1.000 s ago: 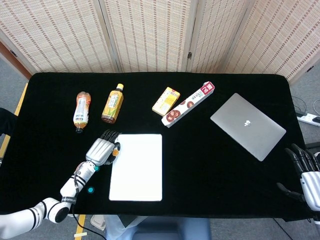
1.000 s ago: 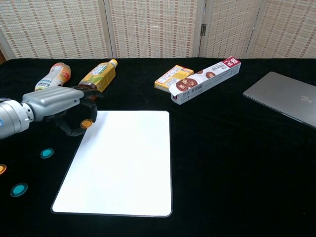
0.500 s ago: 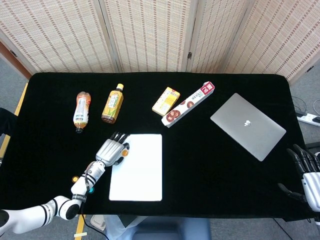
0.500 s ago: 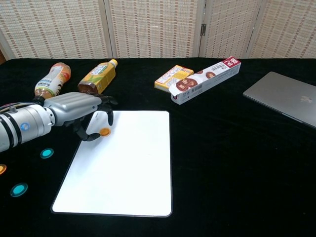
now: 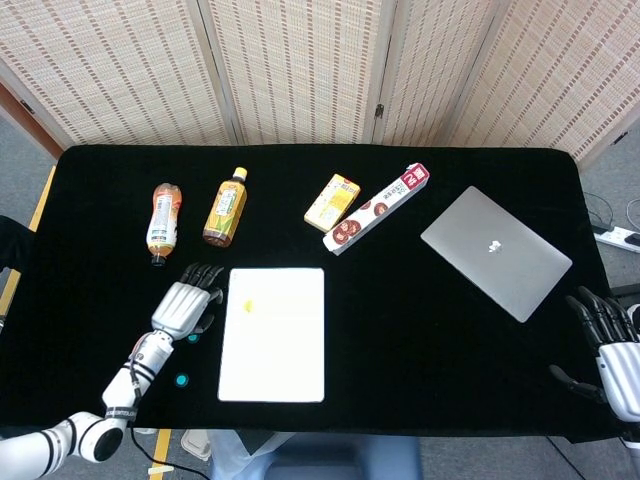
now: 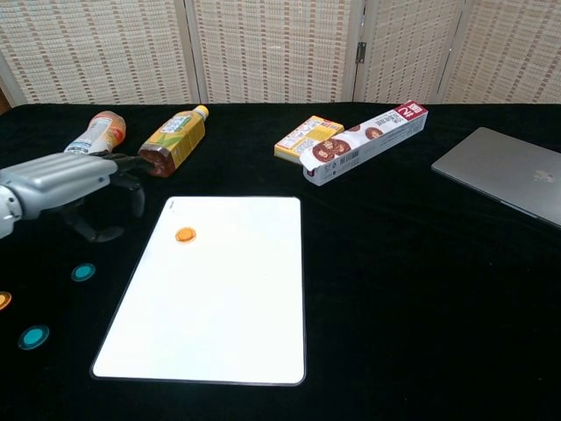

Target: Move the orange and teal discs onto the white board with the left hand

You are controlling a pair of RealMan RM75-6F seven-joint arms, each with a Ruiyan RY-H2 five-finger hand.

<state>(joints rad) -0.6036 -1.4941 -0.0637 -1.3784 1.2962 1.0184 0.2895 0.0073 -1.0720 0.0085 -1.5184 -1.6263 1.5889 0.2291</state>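
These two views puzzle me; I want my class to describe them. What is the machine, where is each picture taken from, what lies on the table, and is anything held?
It is a two-armed robot with humanlike hands. One camera looks down from its head, the other forward from its chest. The left hand hovers open beside the white board, holding nothing; the right hand waits at the table's edge. One orange disc lies on the board; two teal discs and another orange one lie off it. Two bottles, two boxes and a laptop sit behind.

White board (image 6: 228,289): open cloth along its left edge, teal discs (image 6: 83,272) lying there. Behind it, two bottles (image 6: 173,136) and boxes (image 6: 364,143) obstruct. Laptop (image 6: 513,180) well right.
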